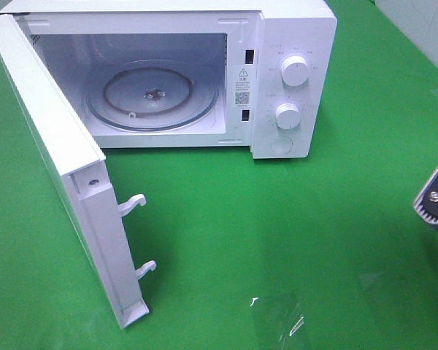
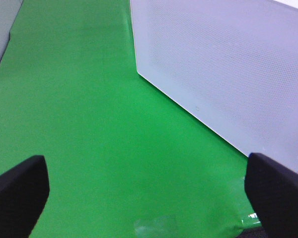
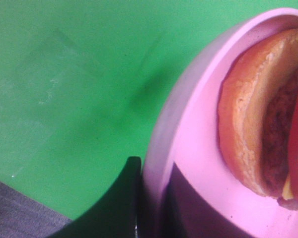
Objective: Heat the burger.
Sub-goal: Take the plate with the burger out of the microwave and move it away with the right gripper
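The burger (image 3: 253,114), a golden-brown bun over a dark patty with red and green at the edge, lies on a pink plate (image 3: 188,134) in the right wrist view. My right gripper (image 3: 151,203) is shut on the plate's rim, one finger outside and one inside. In the exterior high view only part of this gripper (image 1: 434,195) shows at the right edge, and burger and plate are out of frame. The white microwave (image 1: 296,44) stands at the back, its door (image 1: 55,153) swung wide open. My left gripper (image 2: 149,198) is open over green cloth beside the door's outer face (image 2: 228,74).
A glass turntable (image 1: 153,95) lies in the microwave's empty cavity. Two knobs (image 1: 295,71) sit on its right panel. Two latch hooks (image 1: 133,204) stick out from the open door's edge. Green cloth (image 1: 277,240) covers the table, with a clear tape patch (image 1: 277,321) near the front.
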Available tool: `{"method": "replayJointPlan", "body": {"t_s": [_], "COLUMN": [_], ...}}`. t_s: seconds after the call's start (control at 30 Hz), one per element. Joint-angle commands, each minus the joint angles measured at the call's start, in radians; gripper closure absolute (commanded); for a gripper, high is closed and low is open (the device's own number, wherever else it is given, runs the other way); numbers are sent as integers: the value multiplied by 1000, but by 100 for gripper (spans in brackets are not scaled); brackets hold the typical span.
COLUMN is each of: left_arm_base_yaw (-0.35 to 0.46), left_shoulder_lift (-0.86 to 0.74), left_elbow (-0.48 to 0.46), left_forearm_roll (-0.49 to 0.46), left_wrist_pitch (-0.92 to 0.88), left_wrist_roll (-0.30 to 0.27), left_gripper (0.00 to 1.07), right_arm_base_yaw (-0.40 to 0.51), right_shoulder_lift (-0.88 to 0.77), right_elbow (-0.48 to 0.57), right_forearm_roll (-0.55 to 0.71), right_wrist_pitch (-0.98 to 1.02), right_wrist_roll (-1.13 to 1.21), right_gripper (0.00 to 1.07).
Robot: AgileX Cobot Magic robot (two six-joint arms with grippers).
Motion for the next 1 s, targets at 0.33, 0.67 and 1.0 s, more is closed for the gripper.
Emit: {"method": "replayJointPlan", "body": {"t_s": [0.33,0.67,1.0], "left_arm_base_yaw": [2,2,2], "left_shoulder_lift": [-6,-6,-6], "left_elbow": [0,0,0], "left_forearm_roll": [-3,-3,-3], "left_wrist_pitch": [-6,-6,-6], "left_wrist_roll": [-3,-3,-3], "left_gripper": [7,7,7], "right_arm_base_yaw": [-5,-90,-229], "right_shoulder_lift": [292,435,604], "right_elbow": [-10,-10,-10], "right_forearm_roll": [-138,-174,-344], "right_wrist_pitch": [-33,-152,-296], "right_wrist_roll": [415,543,745], "right_gripper": [107,107,107]}}
